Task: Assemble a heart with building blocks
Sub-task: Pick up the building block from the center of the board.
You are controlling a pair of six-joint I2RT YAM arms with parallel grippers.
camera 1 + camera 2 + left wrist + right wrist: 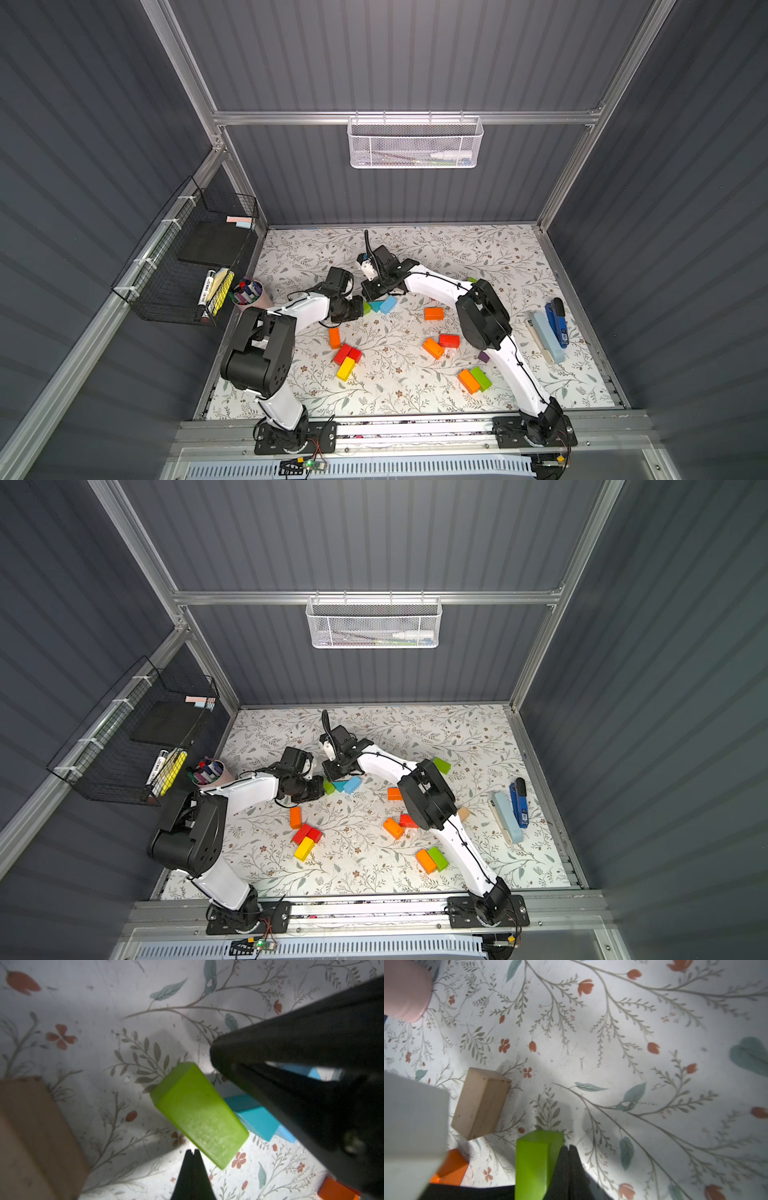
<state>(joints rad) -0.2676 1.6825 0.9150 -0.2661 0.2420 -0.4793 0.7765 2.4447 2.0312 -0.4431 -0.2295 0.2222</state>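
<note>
A lime green block (199, 1113) lies on the floral mat beside a teal block (255, 1120) and a light blue block (388, 304). My left gripper (192, 1151) is shut and empty, its tip just short of the green block's end. My right gripper (568, 1147) is also shut and empty, its tip against the green block's (535, 1163) side. In both top views the two grippers (359, 309) (370, 296) meet over this cluster and hide part of it. A tan block (481, 1103) lies nearby. Other building blocks are scattered: orange (433, 313), red (347, 354), yellow (345, 368).
More blocks lie to the right: orange (433, 347), red (449, 340), purple (483, 356), an orange-and-green pair (474, 379). A pink pen cup (251, 293) stands at the mat's left edge. A blue stapler (557, 322) and a pale blue case (548, 336) lie at the right.
</note>
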